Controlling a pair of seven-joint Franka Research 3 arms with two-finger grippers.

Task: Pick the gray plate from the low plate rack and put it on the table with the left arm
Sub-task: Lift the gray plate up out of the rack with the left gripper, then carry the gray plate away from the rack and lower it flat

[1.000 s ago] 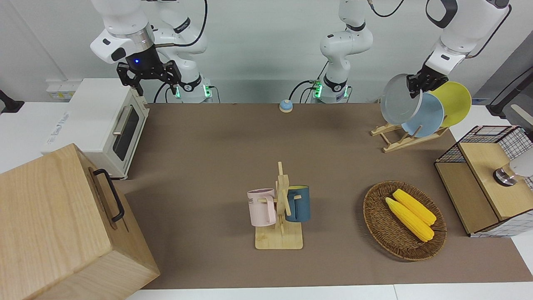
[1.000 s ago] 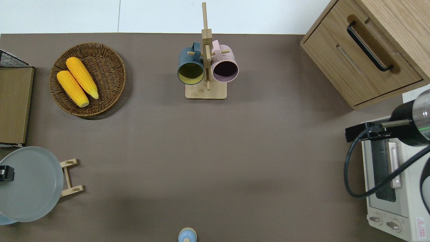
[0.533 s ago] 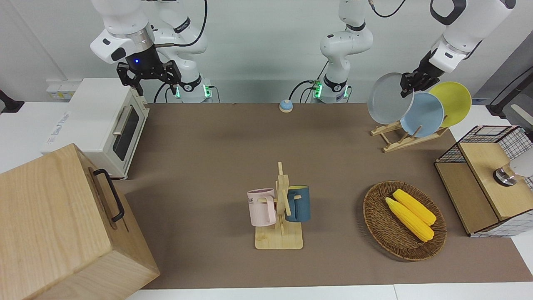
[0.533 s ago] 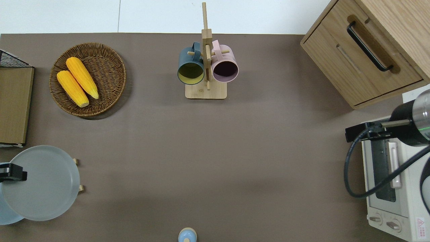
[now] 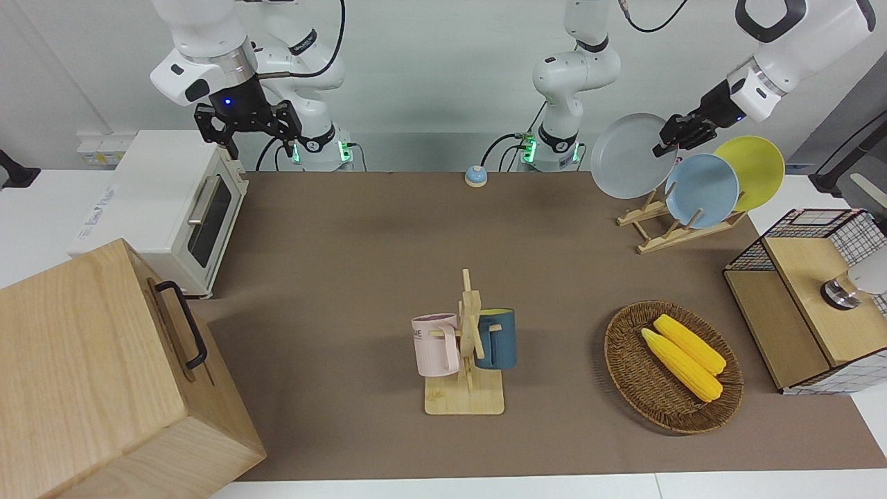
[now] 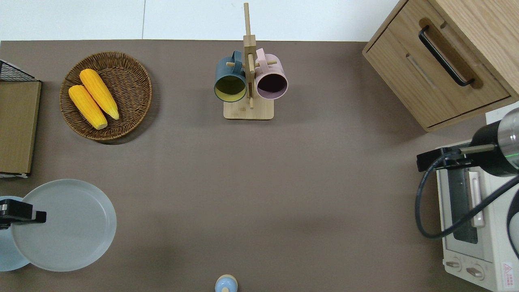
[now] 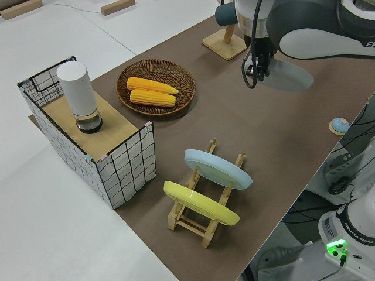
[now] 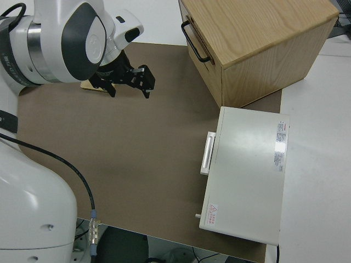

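**Gray plate up in the air, clear of the rack**

Front view: the left gripper [image 5: 673, 134] has its fingers clamped on the rim of the gray plate [image 5: 632, 156], and the plate hangs tilted in the air, off the low plate rack [image 5: 669, 227]. The sky-blue plate [image 5: 703, 190] and the yellow plate [image 5: 754, 168] sit slanted in the rack. The right arm is parked, its gripper [image 5: 248, 128] with fingers spread apart.

Overhead view: there's the gray plate [image 6: 67, 225] hiding the rack's end, at the left arm's end, the left gripper [image 6: 28, 215] pinching its rim. An edge of the sky-blue plate [image 6: 8, 257] peeks out beside it. The wicker basket [image 6: 134, 87] with two corn cobs [image 6: 93, 99] lies farther from the robots.

Left side view: the rack [image 7: 205, 208] shows only the sky-blue plate [image 7: 217, 168] and the yellow plate [image 7: 199, 203]; the gray plate [image 7: 290, 75] floats well apart from it, partly hidden by the arm.

Right side view: the right gripper [image 8: 129, 79] hangs open-fingered.
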